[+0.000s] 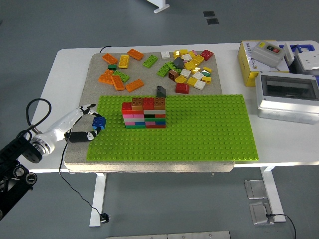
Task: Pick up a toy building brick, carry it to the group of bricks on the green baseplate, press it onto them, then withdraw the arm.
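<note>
Here the left robot hand reaches in from the lower left, its fingers curled around a blue brick pinched between thumb and fingertips. The brick hangs over the left edge of the green baseplate, just beside the stacked group of bricks but still apart from it. That stack is red, orange and brown on top, with pink, white, green and dark layers below. A lone dark brick sits at the baseplate's far edge. Beyond it on the grey mat lie loose orange and green bricks, then a heap of yellow, white and red ones. Far right on the white tabletop stand a yellow box and a grey enclosure.
</note>
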### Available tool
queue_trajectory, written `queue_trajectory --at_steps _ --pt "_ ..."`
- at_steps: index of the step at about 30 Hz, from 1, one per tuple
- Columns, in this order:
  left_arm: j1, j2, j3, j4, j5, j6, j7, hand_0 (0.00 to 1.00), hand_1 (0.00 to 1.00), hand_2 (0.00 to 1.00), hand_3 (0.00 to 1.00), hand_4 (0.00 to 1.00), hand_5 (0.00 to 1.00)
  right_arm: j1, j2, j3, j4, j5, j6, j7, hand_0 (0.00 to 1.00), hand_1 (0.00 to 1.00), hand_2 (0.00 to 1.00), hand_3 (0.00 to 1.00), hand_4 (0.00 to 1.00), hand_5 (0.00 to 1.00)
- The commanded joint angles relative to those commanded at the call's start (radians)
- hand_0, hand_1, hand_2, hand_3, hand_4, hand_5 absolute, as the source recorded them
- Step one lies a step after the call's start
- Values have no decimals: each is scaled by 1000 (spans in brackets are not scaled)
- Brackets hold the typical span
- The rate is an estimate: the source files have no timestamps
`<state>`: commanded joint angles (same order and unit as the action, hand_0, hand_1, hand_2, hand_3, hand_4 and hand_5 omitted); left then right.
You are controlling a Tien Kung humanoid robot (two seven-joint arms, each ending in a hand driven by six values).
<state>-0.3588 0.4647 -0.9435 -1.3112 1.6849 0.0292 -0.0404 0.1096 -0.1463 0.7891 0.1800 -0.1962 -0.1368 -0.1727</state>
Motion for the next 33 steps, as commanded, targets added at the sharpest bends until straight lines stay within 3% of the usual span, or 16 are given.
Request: queue_trajectory --at_steps 4,10,17,33 --pt "-59 -8 22 -25 -2 -15 17 981 985 998 515 480 190 3 -1 5 0 -8 -1 -1 776 773 822 827 577 998" --pt "-137 -51 66 18 -4 -24 23 982 985 998 513 497 188 6 0 4 0 -11 -1 -1 775 773 822 827 576 998" --pt "-173 -73 89 45 -2 -28 26 977 981 998 514 501 187 9 -2 -4 0 3 -1 5 776 773 822 827 576 998" --pt "-208 -107 116 110 -20 -43 39 975 981 998 517 504 185 11 -2 -8 0 7 -2 11 776 773 822 822 578 998"
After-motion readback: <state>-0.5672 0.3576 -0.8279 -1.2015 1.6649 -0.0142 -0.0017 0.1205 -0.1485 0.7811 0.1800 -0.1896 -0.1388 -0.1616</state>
